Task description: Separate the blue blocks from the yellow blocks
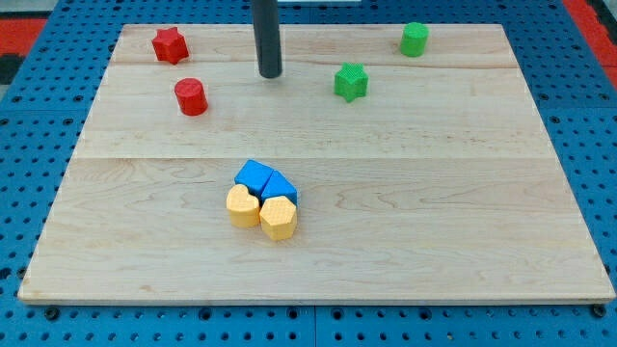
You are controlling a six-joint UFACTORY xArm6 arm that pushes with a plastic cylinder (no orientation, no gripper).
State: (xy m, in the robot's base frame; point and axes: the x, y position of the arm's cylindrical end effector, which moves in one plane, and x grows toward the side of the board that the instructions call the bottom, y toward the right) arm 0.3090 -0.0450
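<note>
Right, my tip (pixel 270 73) sits bare near the view's top of the wooden board (pixel 463 241), holding nothing and touching no block. Flanking it: a red cylinder (pixel 191 96) and a red star (pixel 169 44) to the view's left, a green star (pixel 351 82) and a green cylinder (pixel 415 39) to the view's right. Well below, mid-board, the cluster: blue cube (pixel 254 176) and blue wedge-like block (pixel 280 186) pressed against the yellow rounded block (pixel 243 205) and yellow hexagonal block (pixel 278 218) beneath them. Nothing stands between tip and cluster.
</note>
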